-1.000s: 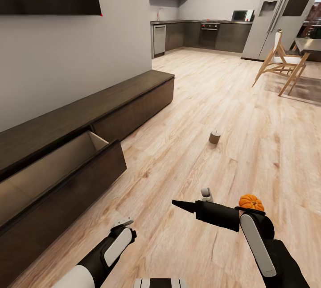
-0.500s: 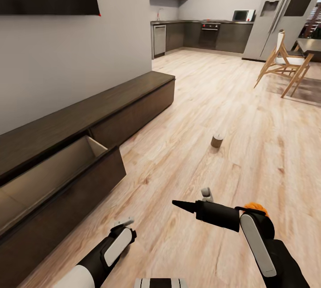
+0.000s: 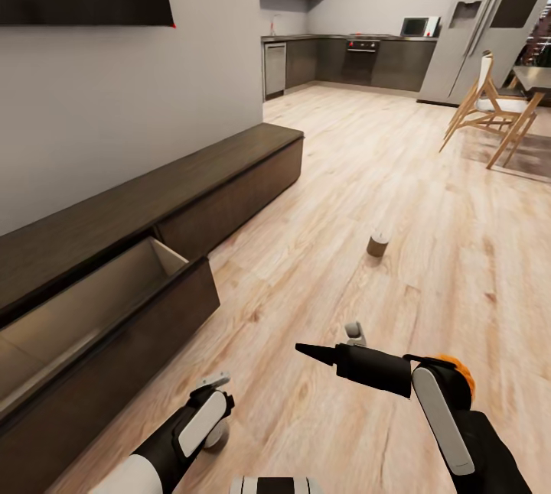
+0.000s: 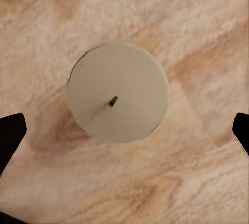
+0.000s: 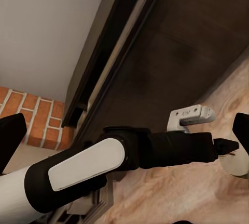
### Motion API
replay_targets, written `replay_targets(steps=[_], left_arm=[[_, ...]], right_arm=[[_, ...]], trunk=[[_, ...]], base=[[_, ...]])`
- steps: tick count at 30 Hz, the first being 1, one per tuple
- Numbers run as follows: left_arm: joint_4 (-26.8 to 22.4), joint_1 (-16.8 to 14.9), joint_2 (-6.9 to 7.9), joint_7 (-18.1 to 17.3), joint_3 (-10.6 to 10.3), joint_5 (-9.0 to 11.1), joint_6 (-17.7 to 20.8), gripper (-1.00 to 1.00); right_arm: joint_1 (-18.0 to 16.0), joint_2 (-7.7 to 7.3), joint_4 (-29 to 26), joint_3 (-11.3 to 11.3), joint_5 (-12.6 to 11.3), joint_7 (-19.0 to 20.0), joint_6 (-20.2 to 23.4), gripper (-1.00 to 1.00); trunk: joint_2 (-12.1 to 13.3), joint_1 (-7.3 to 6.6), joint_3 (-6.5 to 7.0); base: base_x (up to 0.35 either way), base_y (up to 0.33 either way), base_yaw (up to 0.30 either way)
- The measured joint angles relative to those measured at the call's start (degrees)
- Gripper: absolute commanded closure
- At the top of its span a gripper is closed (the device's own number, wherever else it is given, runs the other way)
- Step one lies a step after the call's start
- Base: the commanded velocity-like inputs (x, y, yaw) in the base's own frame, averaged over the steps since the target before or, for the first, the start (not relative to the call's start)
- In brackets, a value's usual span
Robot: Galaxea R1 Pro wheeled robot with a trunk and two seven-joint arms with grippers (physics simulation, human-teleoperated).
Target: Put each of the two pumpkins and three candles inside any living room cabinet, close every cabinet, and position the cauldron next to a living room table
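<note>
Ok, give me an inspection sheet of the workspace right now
Surface: wood floor.
Job's things: cabinet with one drawer open, nothing seen inside; candle upright under left gripper; second candle upright further off; pumpkin behind right arm.
Clutter: nothing seen.
Grippers: left open above candle; right open, holding nothing.
Cables: nothing seen.
Surroundings: kitchen, chair.

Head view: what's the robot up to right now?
It is on the living-room floor beside the cabinet, whose near drawer stands open. The left gripper is open and hovers straight above a candle standing on the floor, not yet gripping it. A second candle stands farther out on the floor. A pumpkin peeks out behind the right arm. The right gripper is open, holding nothing.
</note>
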Motion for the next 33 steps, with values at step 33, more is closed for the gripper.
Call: replay_targets(steps=[33], left_arm=[[0.01, 0.0, 0.03, -0.01, -0.01, -0.08, -0.27, -1.0]], right_arm=[[0.02, 0.0, 0.05, 0.0, -0.01, 0.0, -0.01, -1.0]], trunk=[[-0.08, 0.18, -1.32]], base=[[0.066, 0.009, 0.0]])
